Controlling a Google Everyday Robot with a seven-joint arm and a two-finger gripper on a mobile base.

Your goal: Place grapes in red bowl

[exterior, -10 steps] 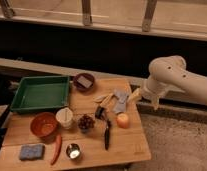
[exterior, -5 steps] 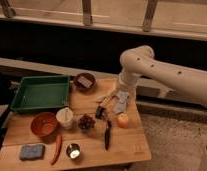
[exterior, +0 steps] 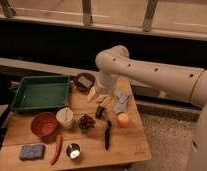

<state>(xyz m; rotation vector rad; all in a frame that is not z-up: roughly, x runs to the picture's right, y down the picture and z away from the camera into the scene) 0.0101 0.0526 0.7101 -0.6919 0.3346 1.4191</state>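
Gripper hangs over the table's far middle, by the dark brown bowl — it stands wide open; grapes sit nearer, just right of the white cup — red bowl left of that

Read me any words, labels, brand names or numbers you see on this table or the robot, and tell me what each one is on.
No readable text anywhere.
The green tray, red bowl, white cup and grapes show no markings.
The robot arm bears only dark dots, no lettering; its gripper, high over the back middle of the table, shows no label.
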